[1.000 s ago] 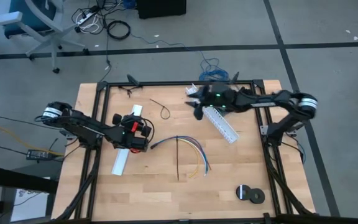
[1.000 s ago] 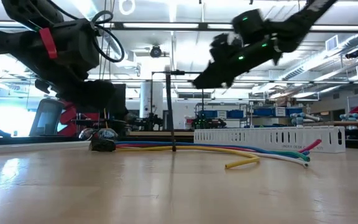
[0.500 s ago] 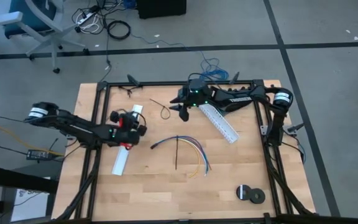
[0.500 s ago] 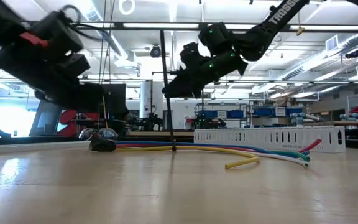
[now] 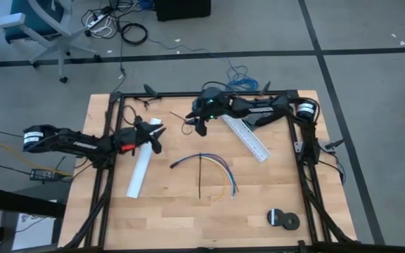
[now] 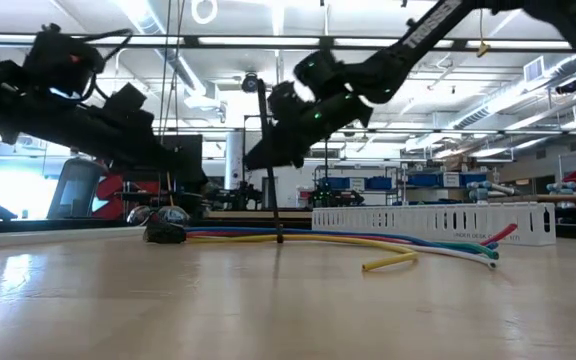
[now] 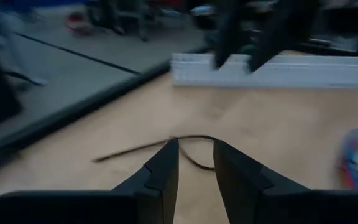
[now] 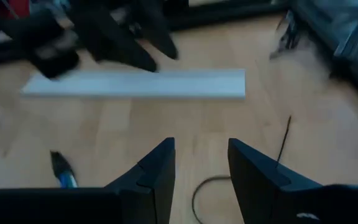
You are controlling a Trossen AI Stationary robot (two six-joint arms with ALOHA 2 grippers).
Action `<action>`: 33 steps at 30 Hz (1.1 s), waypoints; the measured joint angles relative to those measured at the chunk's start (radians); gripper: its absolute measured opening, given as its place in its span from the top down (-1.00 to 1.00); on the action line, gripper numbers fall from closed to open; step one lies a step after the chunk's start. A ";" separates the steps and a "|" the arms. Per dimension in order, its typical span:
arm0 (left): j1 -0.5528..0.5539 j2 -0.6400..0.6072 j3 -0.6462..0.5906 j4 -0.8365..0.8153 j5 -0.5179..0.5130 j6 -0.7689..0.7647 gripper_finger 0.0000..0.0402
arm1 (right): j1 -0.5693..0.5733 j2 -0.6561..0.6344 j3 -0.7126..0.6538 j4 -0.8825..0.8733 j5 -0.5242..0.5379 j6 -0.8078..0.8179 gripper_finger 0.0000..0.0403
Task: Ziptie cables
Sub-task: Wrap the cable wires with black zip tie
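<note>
Black looped ziptie (image 5: 185, 125) blurred beneath both grippers' fingers, left (image 7: 195, 163) narrowly, right (image 8: 202, 163) wider apart.

Table (image 5: 174, 204) is pale wood, slightly glossy and smooth. Channel (image 5: 250, 140) looks like white plastic. Cables (image 5: 216, 167) have smooth coloured plastic sheathing; zipties (image 5: 200, 179) thin black plastic.

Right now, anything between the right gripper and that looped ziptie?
Nothing visible. The right gripper hangs just above the looped ziptie, bare table around it. The left gripper is close but off to the side.
</note>
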 joint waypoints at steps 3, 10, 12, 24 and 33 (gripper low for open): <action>0.033 0.003 0.019 -0.035 0.083 -0.015 0.45 | -0.006 0.076 0.101 -0.137 -0.001 -0.038 0.33; 0.066 0.003 0.022 -0.061 0.176 -0.017 0.45 | -0.006 0.197 0.278 -0.331 0.011 -0.051 0.36; 0.070 0.003 0.022 -0.069 0.182 -0.017 0.45 | -0.006 0.224 0.323 -0.401 0.014 -0.067 0.39; 0.070 0.003 0.023 -0.076 0.219 -0.051 0.45 | 0.016 0.244 0.456 -0.682 0.274 0.072 0.59; 0.069 0.003 0.023 -0.038 0.220 -0.078 0.45 | 0.022 0.243 0.456 -0.689 0.272 0.256 0.54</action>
